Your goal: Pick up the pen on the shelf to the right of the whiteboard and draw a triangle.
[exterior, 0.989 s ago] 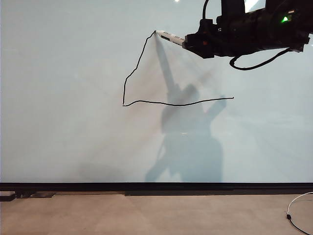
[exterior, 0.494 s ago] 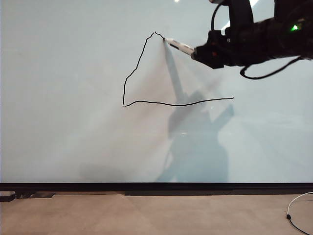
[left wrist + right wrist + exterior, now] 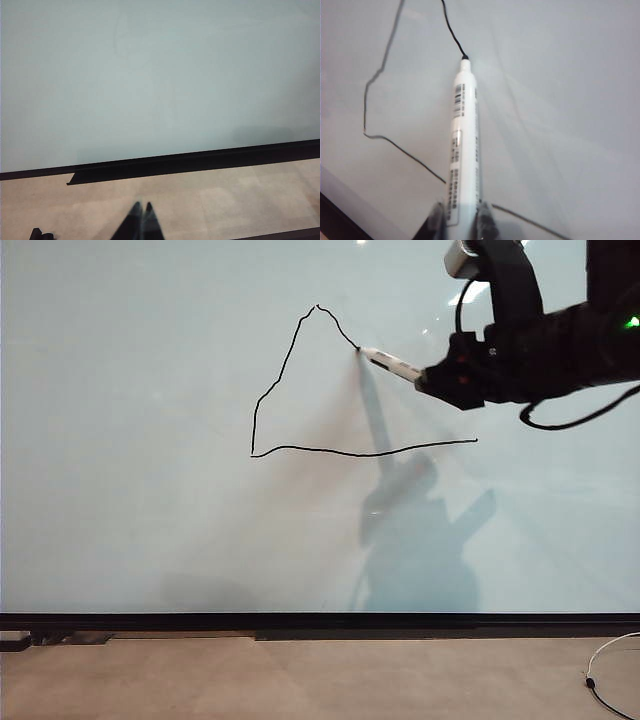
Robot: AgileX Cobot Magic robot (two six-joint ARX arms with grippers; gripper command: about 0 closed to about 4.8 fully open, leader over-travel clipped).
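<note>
Pale grey-white whiteboard (image 3: 150, 520) filling nearly the whole exterior view, glossy, ceiling lights mirrored at its top edge, a black strip (image 3: 320, 621) along its lower edge and tan floor (image 3: 300, 680) beneath. Pen (image 3: 392, 364): slim white marker, barrel printed with small dark markings, dark tip touching the board in the upper right-of-centre area, barrel slanting up-left from its holder. Triangle (image 3: 300, 380): thin wobbly black outline, unfinished; left side rises from the lower-left corner to a peak, a short stretch of right side descends from the peak to the pen tip, base runs roughly flat rightward and ends well past the point below the tip; gap between tip and base end still undrawn. Right pincer (image 3: 432, 377): black, entering from the upper right edge, clamped on the pen's rear end, both fingers (image 3: 487, 225) pressed against the barrel in the right wrist view; a black cable (image 3: 580, 420) loops below its arm. Arm shadow (image 3: 410, 530) falls on the board under the base line. Left pincer (image 3: 141, 222): low over the floor in front of the board's black strip, well away from the drawing, its two dark tips pressed together, holding nothing. White floor cable (image 3: 605, 660) at the lower right corner. Nothing lies between the pen tip and the base end.
</note>
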